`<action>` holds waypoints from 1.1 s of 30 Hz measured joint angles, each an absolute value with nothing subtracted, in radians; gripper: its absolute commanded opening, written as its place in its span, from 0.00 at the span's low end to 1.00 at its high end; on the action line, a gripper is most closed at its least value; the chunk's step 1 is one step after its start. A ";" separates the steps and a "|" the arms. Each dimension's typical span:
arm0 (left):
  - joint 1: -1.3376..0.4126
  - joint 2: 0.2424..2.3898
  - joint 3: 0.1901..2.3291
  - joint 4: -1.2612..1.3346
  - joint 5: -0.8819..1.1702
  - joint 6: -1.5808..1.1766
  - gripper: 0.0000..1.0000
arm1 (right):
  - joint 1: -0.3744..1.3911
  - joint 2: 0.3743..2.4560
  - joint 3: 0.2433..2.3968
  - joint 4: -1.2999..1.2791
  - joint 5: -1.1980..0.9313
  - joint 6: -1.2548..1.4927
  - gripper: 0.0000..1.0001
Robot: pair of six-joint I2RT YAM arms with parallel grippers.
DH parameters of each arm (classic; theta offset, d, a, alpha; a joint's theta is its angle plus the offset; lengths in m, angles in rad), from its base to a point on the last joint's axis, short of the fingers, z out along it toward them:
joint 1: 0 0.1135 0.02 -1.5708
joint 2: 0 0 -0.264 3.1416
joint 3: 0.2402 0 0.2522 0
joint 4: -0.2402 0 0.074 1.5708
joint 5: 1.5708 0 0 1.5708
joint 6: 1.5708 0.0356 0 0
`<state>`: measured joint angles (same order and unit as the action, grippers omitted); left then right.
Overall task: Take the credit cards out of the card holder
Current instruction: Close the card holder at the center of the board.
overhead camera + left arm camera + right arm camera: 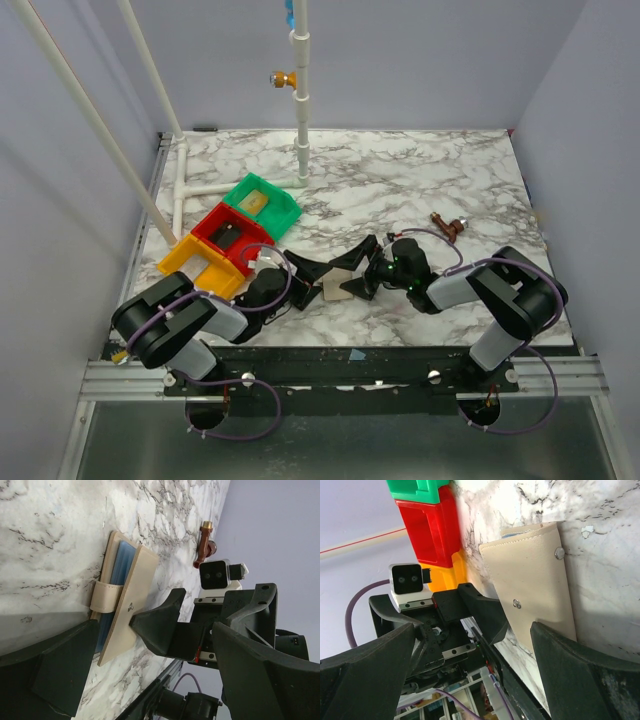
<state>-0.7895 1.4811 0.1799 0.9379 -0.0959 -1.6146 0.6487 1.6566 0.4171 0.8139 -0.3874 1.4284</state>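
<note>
Convergence is what the top view shows: the card holder (pixel 335 288) lies on the marble table (pixel 440 180) near its front middle. The left gripper (pixel 303 272) and the right gripper (pixel 362 268) close in on it from either side, and the coloured trays (pixel 232 236) stand just beyond to the left. In the left wrist view that arm's jaws are spread wide with the holder between them. Its tan flap (pixel 136 582) tilts up off a grey-blue inside (pixel 120 562), a strap (pixel 106 597) loops round one edge, and one finger of the right gripper touches the flap beside the stud (pixel 131 607). Whether those grey-blue layers are the credit cards I cannot tell. The right wrist view likewise shows wide jaws holding nothing, with the holder's stitched face between them. The step probably goes best if one arm pins the flap or the back panel. The other can then narrow onto a card edge alone and pull along the pocket, so the holder does not slide.
</note>
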 measured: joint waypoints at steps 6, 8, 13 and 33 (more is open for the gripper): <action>-0.786 1.503 0.196 0.944 -0.096 -1.613 0.99 | 0.649 1.641 0.417 0.803 -0.387 1.423 1.00; -0.786 1.505 0.200 0.948 -0.096 -1.613 0.99 | 0.649 1.632 0.417 0.797 -0.387 1.422 1.00; -0.780 1.511 0.202 0.964 -0.096 -1.613 0.99 | 0.649 1.619 0.417 0.790 -0.387 1.421 1.00; -0.739 1.555 0.207 1.048 -0.103 -1.632 0.99 | 0.649 1.618 0.400 0.787 -0.387 1.422 1.00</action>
<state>-0.7387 1.5547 0.2073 1.0477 -0.1032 -1.6318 0.6491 1.6180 0.3996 0.7868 -0.3866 1.4220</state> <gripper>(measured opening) 0.987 0.997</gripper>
